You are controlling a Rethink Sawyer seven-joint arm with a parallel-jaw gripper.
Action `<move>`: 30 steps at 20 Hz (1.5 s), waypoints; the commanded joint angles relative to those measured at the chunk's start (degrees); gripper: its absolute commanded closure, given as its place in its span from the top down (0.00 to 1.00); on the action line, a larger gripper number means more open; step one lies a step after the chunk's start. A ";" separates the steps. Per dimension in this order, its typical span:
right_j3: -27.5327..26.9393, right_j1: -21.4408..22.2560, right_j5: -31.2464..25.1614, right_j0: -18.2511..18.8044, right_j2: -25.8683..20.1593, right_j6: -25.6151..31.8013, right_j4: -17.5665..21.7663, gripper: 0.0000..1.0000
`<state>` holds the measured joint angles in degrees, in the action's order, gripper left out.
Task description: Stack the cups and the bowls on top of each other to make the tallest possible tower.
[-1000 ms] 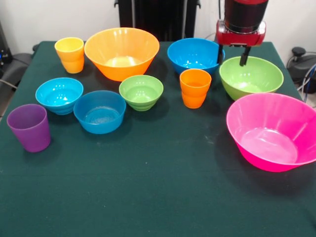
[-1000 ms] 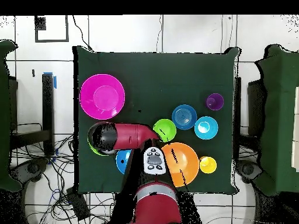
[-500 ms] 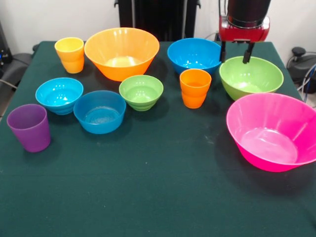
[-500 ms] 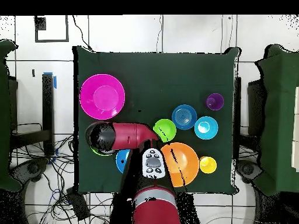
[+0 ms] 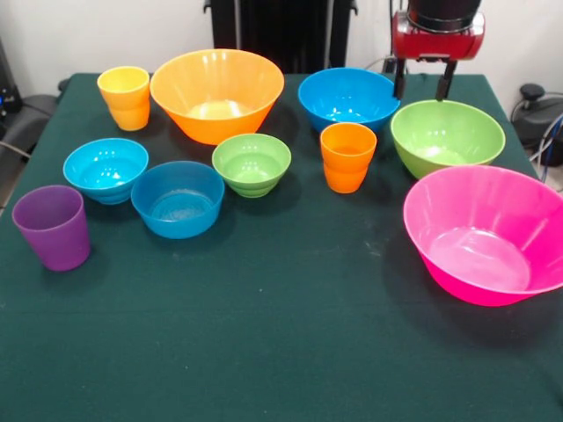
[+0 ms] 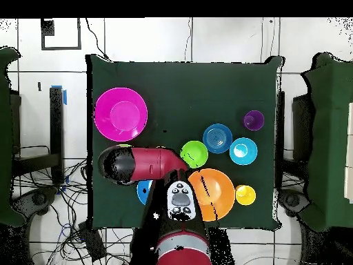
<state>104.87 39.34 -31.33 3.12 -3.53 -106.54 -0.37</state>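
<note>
Claw (image 5: 423, 81) hangs open and empty, both fingers (image 5: 445, 81) spread, above the far rim of the medium green bowl (image 5: 448, 136). No tower, every piece sits alone on the desk (image 5: 281, 334). Medium blue bowl (image 5: 348, 97) just beside the claw on the picture-left. Orange cup (image 5: 347, 156) below-left of the claw, between those two bowls and nearer the camera. Large pink bowl (image 5: 488, 233) in front of the green one, rims almost touching. Large orange bowl (image 5: 216, 92) and yellow cup (image 5: 124, 97) well off to the left at claw depth. Small green bowl (image 5: 252, 163), small blue bowl (image 5: 178, 198), cyan bowl (image 5: 106, 169), purple cup (image 5: 53, 226) left and nearer the camera. Overhead: arm (image 6: 141, 164) covers the medium green bowl; pink bowl (image 6: 120, 114) clear beyond it.
</note>
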 commanded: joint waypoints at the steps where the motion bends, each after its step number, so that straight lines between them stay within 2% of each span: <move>1: 2.93 0.68 0.91 -0.96 -3.28 -6.25 -0.08 1.00; 4: 2.08 1.57 -2.42 -2.73 -1.84 -9.16 -1.64 1.00; 9: 3.84 2.12 0.78 -4.19 -0.70 -13.33 -4.52 1.00; 11: 2.57 2.02 0.15 -5.75 0.02 -14.89 -5.48 1.00; 14: -1.13 2.28 -5.27 -10.77 2.36 -20.51 -8.03 1.00; 18: -3.16 2.14 -7.71 -12.46 2.81 -22.44 -10.33 1.00; 27: -8.81 -2.66 -6.93 -12.45 3.64 -23.51 -8.75 1.00; 30: -11.67 -4.80 -5.32 -16.13 8.62 -27.76 -6.63 1.00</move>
<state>99.98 40.27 -33.65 -10.29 1.82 -122.23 -8.65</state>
